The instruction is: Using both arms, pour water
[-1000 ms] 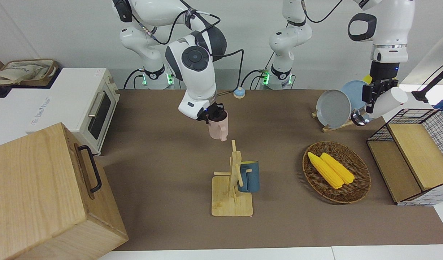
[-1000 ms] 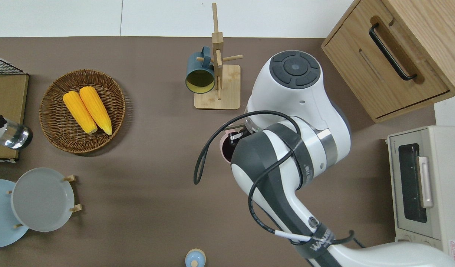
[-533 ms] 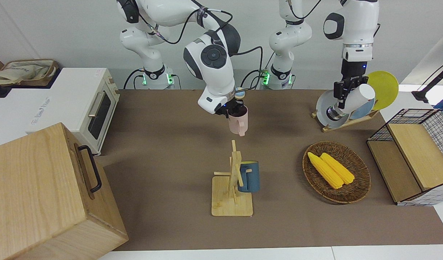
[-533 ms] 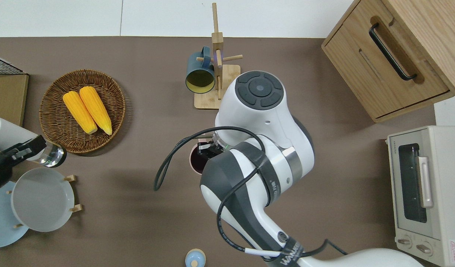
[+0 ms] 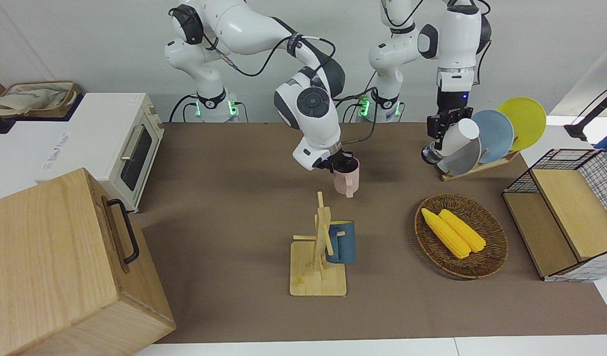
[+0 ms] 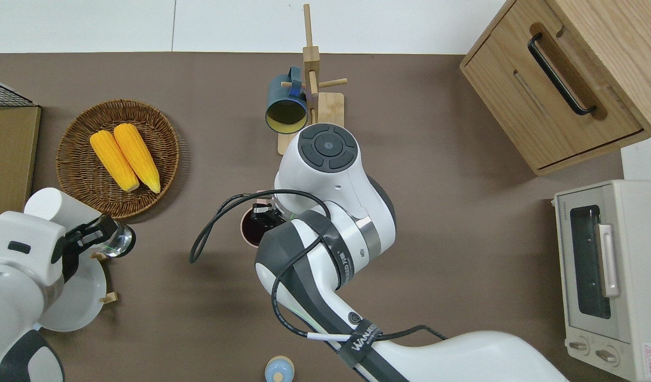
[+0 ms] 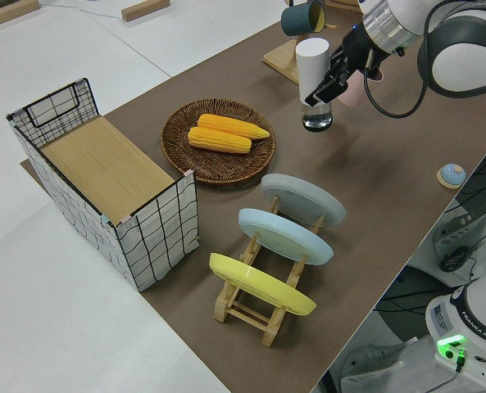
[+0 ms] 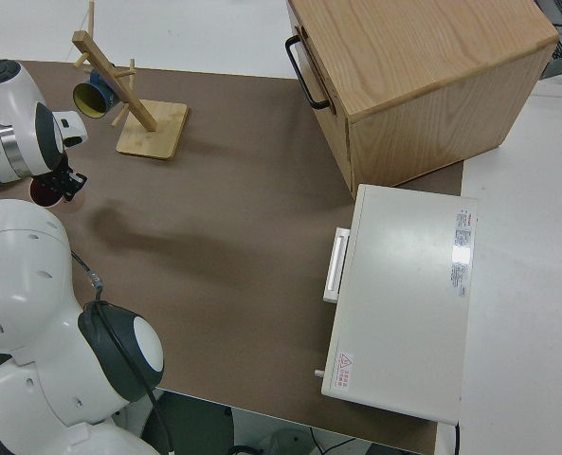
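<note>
Both arms at work over the brown bench (image 5: 224, 207).

Right hand (image 5: 339, 163) pinches the rim of a pink mug (image 5: 346, 179), one finger inside the mouth. Mug is held upright, handle pointing away from the robots, over bare bench mid-table. Overhead view shows its dark inside (image 6: 251, 231) just clear of the arm's wrist. Cannot tell whether it touches the bench.

Left hand (image 5: 444, 129) is clamped on a tall white bottle (image 5: 456, 139) with a clear base, tilted, white top leaning toward the left arm's end of the bench. Overhead view puts the bottle (image 6: 81, 220) between the basket and the plate rack, clear base toward the mug. The two vessels are well apart.

Wooden mug tree (image 5: 319, 247) stands farther from the robots than the pink mug, a dark blue mug (image 5: 342, 241) hanging on one peg. Wicker basket (image 5: 491, 257) holds two corn cobs (image 5: 452, 230) side by side. Plate rack (image 7: 259, 307) carries grey, blue and yellow plates on edge. Wire basket with wooden lid (image 7: 103, 176) sits at the left arm's end. Toaster oven (image 5: 115, 143) and wooden box with black handle (image 5: 61, 262) sit at the right arm's end.
</note>
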`<action>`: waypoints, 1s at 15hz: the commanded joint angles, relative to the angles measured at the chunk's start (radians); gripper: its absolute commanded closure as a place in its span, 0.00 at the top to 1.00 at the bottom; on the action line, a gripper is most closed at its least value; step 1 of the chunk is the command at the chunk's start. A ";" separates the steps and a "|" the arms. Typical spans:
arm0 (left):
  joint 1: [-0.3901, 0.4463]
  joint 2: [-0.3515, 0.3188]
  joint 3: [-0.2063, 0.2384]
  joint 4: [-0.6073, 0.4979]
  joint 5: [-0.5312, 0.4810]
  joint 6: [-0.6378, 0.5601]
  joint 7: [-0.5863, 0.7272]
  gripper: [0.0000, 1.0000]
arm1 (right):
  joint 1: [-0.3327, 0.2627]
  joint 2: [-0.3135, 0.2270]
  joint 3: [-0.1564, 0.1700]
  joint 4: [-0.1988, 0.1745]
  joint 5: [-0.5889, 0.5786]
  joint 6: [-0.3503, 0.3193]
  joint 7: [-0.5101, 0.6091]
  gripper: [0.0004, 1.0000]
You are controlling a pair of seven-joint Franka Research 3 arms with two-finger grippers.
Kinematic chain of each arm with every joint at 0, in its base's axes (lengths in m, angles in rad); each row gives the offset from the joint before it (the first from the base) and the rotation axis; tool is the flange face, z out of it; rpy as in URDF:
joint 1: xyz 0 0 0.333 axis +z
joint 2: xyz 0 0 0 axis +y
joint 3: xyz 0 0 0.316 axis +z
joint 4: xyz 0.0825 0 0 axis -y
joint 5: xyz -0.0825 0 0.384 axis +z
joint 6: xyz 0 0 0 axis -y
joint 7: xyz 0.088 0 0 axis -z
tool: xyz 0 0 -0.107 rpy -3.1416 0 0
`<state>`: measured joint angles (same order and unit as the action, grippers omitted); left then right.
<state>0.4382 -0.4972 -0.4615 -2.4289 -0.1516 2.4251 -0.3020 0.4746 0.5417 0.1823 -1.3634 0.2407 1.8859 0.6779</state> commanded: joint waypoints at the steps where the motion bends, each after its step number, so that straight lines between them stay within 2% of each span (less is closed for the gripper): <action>1: -0.004 -0.044 -0.042 -0.032 0.023 0.025 -0.083 0.03 | 0.045 0.061 -0.004 0.050 0.043 0.051 0.090 0.00; 8: -0.015 -0.043 -0.042 -0.038 0.023 0.022 -0.083 0.03 | 0.081 0.124 -0.004 0.050 0.043 0.142 0.124 0.00; 11: -0.013 -0.041 -0.042 -0.039 0.023 0.022 -0.083 0.03 | 0.082 0.129 -0.004 0.050 0.042 0.154 0.130 0.00; 13: -0.015 -0.037 -0.042 -0.038 0.023 0.022 -0.085 0.03 | 0.081 0.129 -0.004 0.046 0.042 0.174 0.129 0.19; 14: -0.013 -0.037 -0.042 -0.038 0.023 0.023 -0.085 0.03 | 0.081 0.130 -0.004 0.044 0.040 0.185 0.124 0.23; 15: -0.013 -0.037 -0.042 -0.039 0.023 0.022 -0.085 0.03 | 0.081 0.132 -0.004 0.043 0.035 0.199 0.120 0.35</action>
<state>0.4360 -0.5015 -0.5130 -2.4545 -0.1516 2.4257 -0.3613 0.5551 0.6580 0.1773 -1.3388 0.2601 2.0498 0.7943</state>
